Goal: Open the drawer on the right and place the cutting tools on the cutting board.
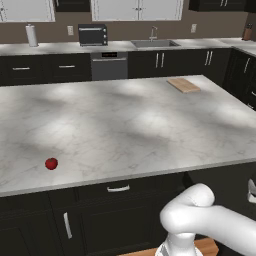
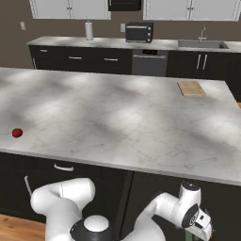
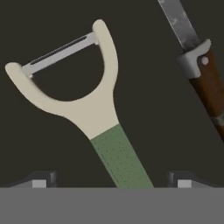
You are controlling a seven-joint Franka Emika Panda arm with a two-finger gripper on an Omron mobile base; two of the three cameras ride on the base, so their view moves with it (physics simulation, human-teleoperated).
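Peeler (image 3: 87, 105) lies beside knife (image 3: 199, 65); cutting board (image 1: 183, 85) on island counter (image 1: 125, 125).

1. The white arm (image 2: 63, 200) rose from its base at the lower left of the right base view, bent at a rounded elbow and folded down low toward the right.
2. In the left base view, the arm's elbow (image 1: 192, 207) bulged at the lower right, with the upper link running off the right edge.
3. The wrist (image 2: 188, 209) sat low, its dark joint face turned toward the camera, with the hand pointing downward.
4. The gripper (image 3: 111, 179) had its jaws spread wide, one dark fingertip (image 3: 37, 180) at each side of the hand view, and gripped nothing.
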